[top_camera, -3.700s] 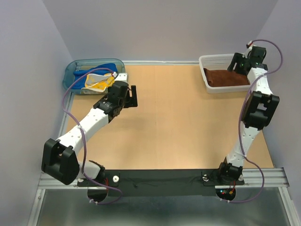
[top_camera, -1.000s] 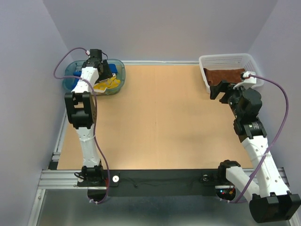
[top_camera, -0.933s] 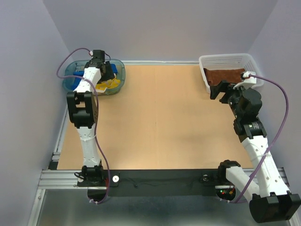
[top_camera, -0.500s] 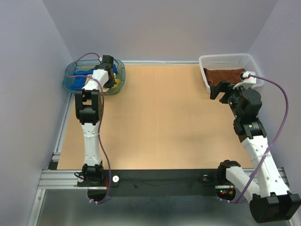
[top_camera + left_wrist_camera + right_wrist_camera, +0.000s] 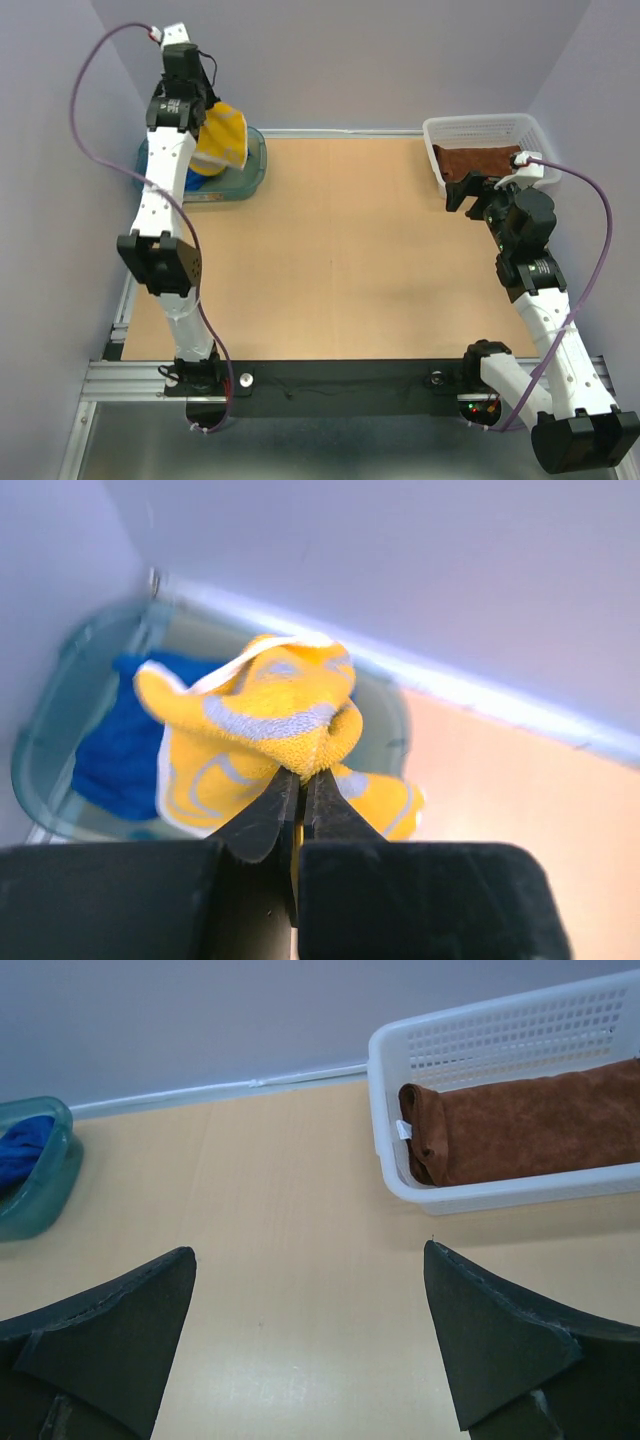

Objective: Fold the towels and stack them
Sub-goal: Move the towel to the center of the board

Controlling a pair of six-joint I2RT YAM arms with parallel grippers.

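My left gripper is shut on the yellow patterned towel and holds it up in the air above the teal tub. From above, the yellow towel hangs from the raised left gripper. The blue towel lies in the tub below. The rust-brown towel lies folded in the white basket at the back right. My right gripper stands open over bare table in front of the basket; from above it sits by the basket's near edge.
The teal tub sits at the table's back left corner and the white basket at the back right. Walls close in the back and both sides. Wooden tabletop lies between the two containers.
The left gripper shut on the yellow towel inside the tub and rose high, lifting the towel out. The right arm rose and moved back from the white basket.
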